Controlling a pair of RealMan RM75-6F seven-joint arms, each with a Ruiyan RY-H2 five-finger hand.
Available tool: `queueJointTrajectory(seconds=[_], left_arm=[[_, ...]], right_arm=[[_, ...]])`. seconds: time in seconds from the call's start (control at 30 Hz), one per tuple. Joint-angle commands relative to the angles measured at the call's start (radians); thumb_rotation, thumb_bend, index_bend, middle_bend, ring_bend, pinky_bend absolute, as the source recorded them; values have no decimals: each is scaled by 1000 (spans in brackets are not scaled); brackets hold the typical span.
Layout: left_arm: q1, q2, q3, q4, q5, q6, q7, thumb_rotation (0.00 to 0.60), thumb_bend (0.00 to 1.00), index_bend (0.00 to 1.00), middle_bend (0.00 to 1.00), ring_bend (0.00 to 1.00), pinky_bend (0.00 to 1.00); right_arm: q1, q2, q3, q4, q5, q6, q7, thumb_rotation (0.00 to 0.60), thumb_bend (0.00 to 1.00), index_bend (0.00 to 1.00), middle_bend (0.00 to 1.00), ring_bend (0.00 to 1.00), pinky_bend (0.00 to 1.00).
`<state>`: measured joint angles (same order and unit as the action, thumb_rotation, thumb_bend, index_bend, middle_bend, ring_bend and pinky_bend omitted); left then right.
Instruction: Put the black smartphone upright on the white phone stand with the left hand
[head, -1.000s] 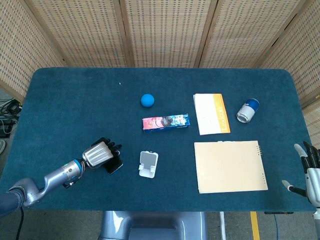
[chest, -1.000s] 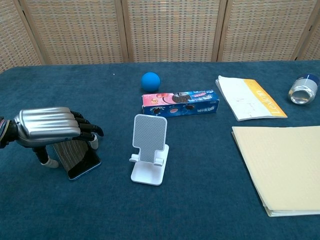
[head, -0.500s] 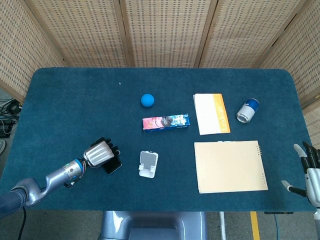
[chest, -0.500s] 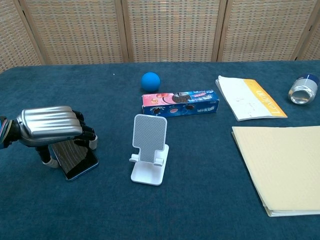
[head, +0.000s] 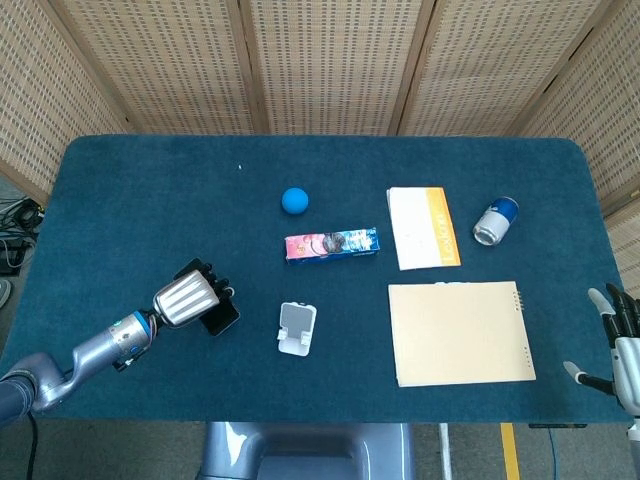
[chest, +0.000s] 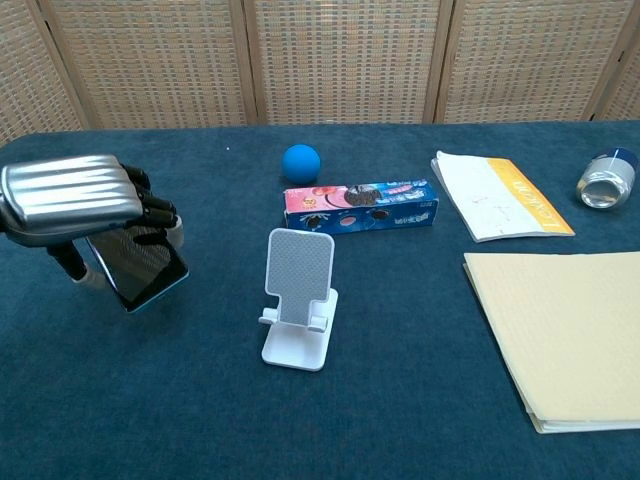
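the left hand (chest: 75, 200) has a ribbed, shiny silver back plate, with black fingers (chest: 155, 210) under it and pale grey tips. its wrist, seen from the head view, is a silver-grey cylinder with a blue ring and small coloured marks, running into a smooth grey forearm (head: 85, 352) and a dark blue-grey upper section. the right hand (head: 620, 345) shows pale grey and white, with dark fingers.
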<state>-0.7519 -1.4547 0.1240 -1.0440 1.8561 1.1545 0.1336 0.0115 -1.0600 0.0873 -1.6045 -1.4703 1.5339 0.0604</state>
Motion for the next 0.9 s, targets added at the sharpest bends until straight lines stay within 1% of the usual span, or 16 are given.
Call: queueJointTrajectory(seconds=[0.03, 0.1, 0.17, 0.27, 0.3, 0.33, 0.43, 0.7, 0.77, 0.9], left_arm=[[0, 58, -38, -66, 28, 95, 72, 600, 77, 631, 487, 526, 364], [-6, 86, -58, -98, 63, 153, 146, 600, 77, 633, 487, 526, 364], [-18, 105, -79, -113, 124, 220, 253, 600, 77, 637, 487, 526, 360], [-29, 114, -90, -119, 173, 257, 330, 600, 77, 641, 487, 526, 357], [-61, 125, -97, -121, 270, 285, 466, 600, 76, 642, 487, 526, 357], [-71, 132, -97, -135, 294, 273, 513, 600, 76, 644, 487, 526, 354], [-92, 145, -102, -178, 325, 228, 595, 600, 76, 646, 487, 526, 327], [-137, 150, -125, -255, 376, 105, 769, 600, 76, 620, 462, 521, 254], [-146, 144, -131, -276, 382, 61, 821, 600, 76, 610, 452, 512, 246], [-159, 112, -136, -290, 394, 8, 876, 600, 76, 607, 449, 510, 243]], right_arm=[[-1, 1, -1, -1, -4, 3, 3, 600, 0, 93, 0, 0, 0], [-1, 3, -2, -3, -6, 4, 5, 600, 0, 93, 0, 0, 0], [-2, 4, -3, -4, -8, 4, 6, 600, 0, 94, 0, 0, 0], [-1, 4, -3, -4, -9, 3, 8, 600, 0, 99, 0, 0, 0], [0, 6, -3, -4, -8, 0, 12, 600, 0, 100, 0, 0, 0], [0, 6, -4, -3, -8, -1, 15, 600, 0, 100, 0, 0, 0], [0, 7, -4, -1, -9, -3, 21, 600, 0, 100, 0, 0, 0], [0, 10, -5, 0, -10, -3, 30, 600, 0, 100, 0, 0, 0], [1, 10, -5, 1, -10, -4, 33, 600, 0, 100, 0, 0, 0], [0, 13, -5, 1, -12, -2, 42, 600, 0, 99, 0, 0, 0]])
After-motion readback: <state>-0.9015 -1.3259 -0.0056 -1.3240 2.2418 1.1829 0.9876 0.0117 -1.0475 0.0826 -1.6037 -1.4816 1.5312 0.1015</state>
